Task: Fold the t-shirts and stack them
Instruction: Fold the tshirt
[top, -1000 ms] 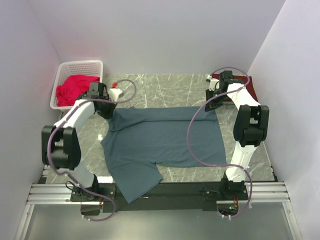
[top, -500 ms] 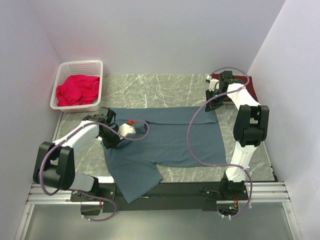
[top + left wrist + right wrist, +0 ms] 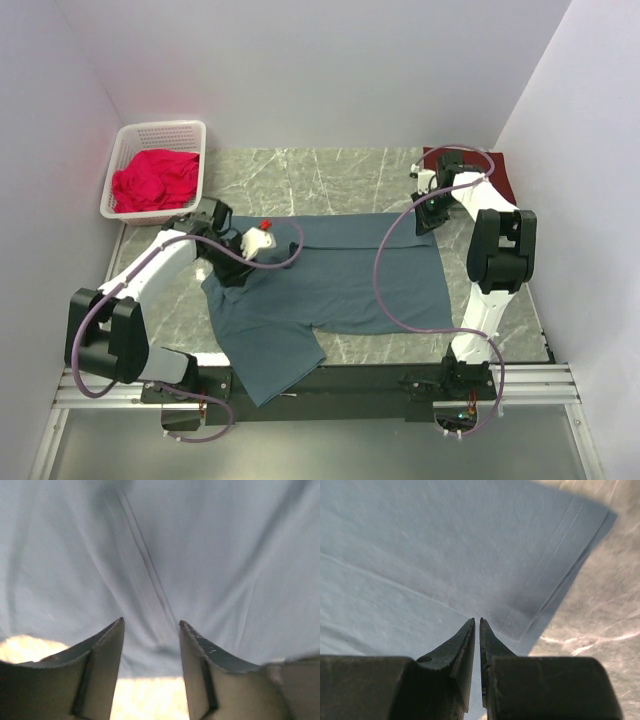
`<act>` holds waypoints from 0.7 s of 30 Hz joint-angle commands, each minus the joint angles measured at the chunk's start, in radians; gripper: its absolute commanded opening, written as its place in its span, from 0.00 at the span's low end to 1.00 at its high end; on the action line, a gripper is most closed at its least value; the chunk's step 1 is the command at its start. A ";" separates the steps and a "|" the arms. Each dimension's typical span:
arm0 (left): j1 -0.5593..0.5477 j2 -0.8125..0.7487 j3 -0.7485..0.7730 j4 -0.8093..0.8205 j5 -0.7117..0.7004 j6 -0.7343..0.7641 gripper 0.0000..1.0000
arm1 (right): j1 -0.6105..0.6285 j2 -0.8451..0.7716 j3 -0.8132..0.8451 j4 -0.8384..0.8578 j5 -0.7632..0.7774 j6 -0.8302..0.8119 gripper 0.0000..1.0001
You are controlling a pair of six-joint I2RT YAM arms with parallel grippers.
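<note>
The marble table (image 3: pixel 340 175) carries everything, and most of its middle is taken by the blue-grey shirt (image 3: pixel 340 285), laid flat with its body running left to right and one sleeve trailing off toward the near edge. Its far edge is already turned over into a narrow band, so I judge the fold to be at an early stage. At the far left corner a white basket (image 3: pixel 160 130) holds a bunched red cloth (image 3: pixel 155 175), apparently kept out of the way until its turn. At the far right corner a dark maroon cloth (image 3: pixel 503 175) lies flat, partly behind the right arm; it may be the other shirt and the start of the stack, though I cannot tell for sure. The left gripper (image 3: pixel 150 622) hovers low over the shirt's left shoulder area, its jaws about half open with only smooth cloth and a seam (image 3: pixel 145 565) ahead of them, placed as if to take hold there. The right gripper (image 3: pixel 477 621) sits at the shirt's far right corner, its jaws drawn together to a thin slit right at the edge of the folded band, likely pinning that corner; whether cloth is caught between them is hidden.
</note>
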 commanded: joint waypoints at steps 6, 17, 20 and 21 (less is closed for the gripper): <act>-0.236 0.102 0.101 0.337 -0.069 -0.546 0.65 | -0.004 -0.015 -0.049 -0.025 0.033 -0.010 0.13; -0.399 0.392 0.216 0.465 -0.590 -0.886 0.36 | -0.004 -0.034 -0.081 -0.007 0.063 0.011 0.11; -0.399 0.435 0.241 0.469 -0.637 -0.938 0.36 | -0.006 -0.034 -0.079 -0.008 0.063 0.008 0.11; -0.399 0.436 0.244 0.478 -0.654 -0.948 0.36 | -0.007 -0.035 -0.081 -0.010 0.062 0.007 0.11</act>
